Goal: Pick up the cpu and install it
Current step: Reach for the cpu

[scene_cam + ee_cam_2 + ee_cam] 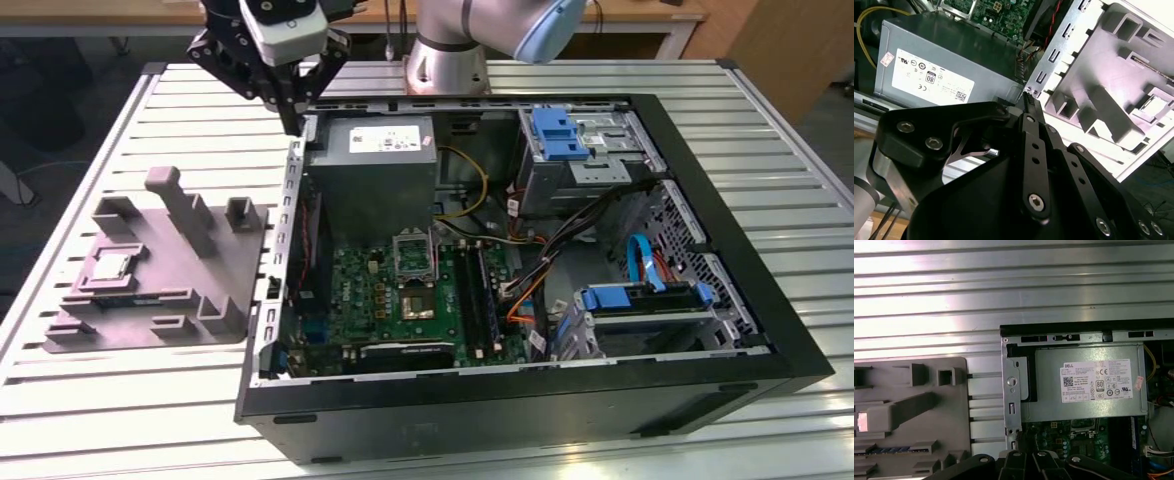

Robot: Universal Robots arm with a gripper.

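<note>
Over on the exterior view's left, the grey tray (160, 300) sits flat on the slatted table (134, 400). The cpu (111, 265) is lying in one of its pockets, pale metal side up.

Next along is my gripper (291, 123), hanging above a corner of the open computer case (534, 395), right by the edge nearest the tray and well apart from the cpu. The fingers are pinched together to a point with nothing between them, so I'm empty-handed.

Both wrist views look past those fingers at the power supply (1084, 382) with its white sticker, tucked into that same corner.

Further right inside the case is the green motherboard (380, 300), with the socket (416, 300) roughly in its middle. Past that, yellow, orange and blue cables run toward the drive cages with blue brackets (554, 135) on the exterior view's right.
</note>
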